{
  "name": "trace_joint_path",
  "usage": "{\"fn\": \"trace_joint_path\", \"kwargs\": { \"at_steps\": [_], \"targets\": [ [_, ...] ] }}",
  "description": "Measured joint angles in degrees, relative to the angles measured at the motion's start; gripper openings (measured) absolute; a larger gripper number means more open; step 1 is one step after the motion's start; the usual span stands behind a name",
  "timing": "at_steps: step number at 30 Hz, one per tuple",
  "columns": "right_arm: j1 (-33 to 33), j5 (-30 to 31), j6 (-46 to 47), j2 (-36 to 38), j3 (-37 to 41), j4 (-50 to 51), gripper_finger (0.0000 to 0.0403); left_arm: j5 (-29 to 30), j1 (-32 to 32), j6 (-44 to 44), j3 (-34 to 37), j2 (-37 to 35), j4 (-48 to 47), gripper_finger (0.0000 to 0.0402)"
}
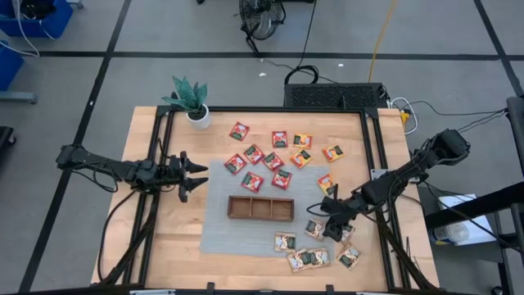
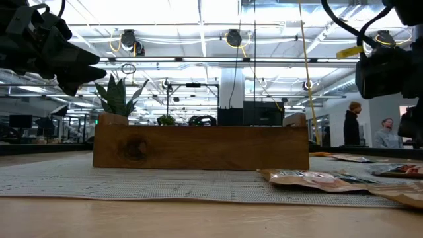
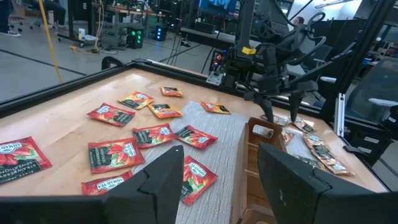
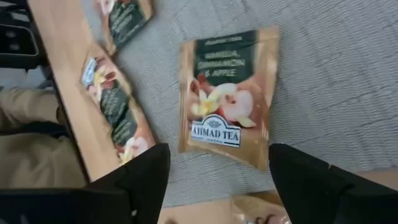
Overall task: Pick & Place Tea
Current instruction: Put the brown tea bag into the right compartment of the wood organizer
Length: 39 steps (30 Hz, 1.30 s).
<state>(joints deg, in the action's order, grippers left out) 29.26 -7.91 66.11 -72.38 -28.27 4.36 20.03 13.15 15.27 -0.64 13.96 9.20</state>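
Right gripper (image 1: 325,220), fingers spread, hovers over a vanilla-cinnamon-apple tea sachet (image 4: 229,96) at the wooden tray's (image 1: 259,208) four o'clock; left gripper (image 1: 195,176) waits open at its ten o'clock.

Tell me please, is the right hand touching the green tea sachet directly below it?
Apart: in the right wrist view, the right hand is open and the sachet lies flat beyond its fingertips.

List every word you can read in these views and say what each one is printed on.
"AHMAD TEA": white label on the green-and-tan sachet below the right tool.
"VANILLA, CINNAMON & APPLE": same sachet's dark green band, blurred, reading uncertain.
"AHMAD TEA": red sachets in the left wrist view, barely legible.
Print on the other sachets is too small to read.
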Motion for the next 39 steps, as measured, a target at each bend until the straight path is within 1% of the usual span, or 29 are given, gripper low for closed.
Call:
{"fn": "trace_joint_path", "kwargs": {
  "at_steps": [3, 9, 13, 19, 25, 34, 37, 39],
  "targets": [
    [0.0, -1.4, 1.2, 0.0, 0.0, 0.2, 0.0254, 0.0, 0.0, 0.0, 0.0, 0.0, 0.0, 0.0205],
    [0.0, -0.6, 1.2, -0.1, 0.0, 0.2, 0.0254, 0.0, 0.0, 0.0, 0.0, 0.0, 0.0, 0.0205],
    [0.1, 0.2, 1.3, -1.9, 0.0, 0.0, 0.0253, 0.0, 0.0, 0.0, 0.0, 0.0, 0.0, 0.0205],
    [0.1, 0.0, 2.0, -3.5, -0.1, -2.3, 0.0253, 0.0, 0.0, 0.0, 0.0, 0.0, 0.0, 0.0205],
    [0.1, 0.1, 1.9, -3.6, 0.0, -7.6, 0.0253, 0.0, 0.0, 0.0, 0.0, 0.0, 0.0, 0.0205],
    [0.1, 0.2, 1.8, -3.6, 0.0, -7.6, 0.0253, 0.0, 0.0, 0.0, 0.0, 0.0, 0.0, 0.0205],
    [0.1, 1.1, 1.3, -3.6, 0.0, -7.6, 0.0253, 0.0, 0.0, 0.0, 0.0, 0.0, 0.0, 0.0205],
    [0.1, 3.0, -1.5, -3.6, 0.0, -7.6, 0.0253, 0.0, 0.0, 0.0, 0.0, 0.0, 0.0, 0.0205]
  ]
}}
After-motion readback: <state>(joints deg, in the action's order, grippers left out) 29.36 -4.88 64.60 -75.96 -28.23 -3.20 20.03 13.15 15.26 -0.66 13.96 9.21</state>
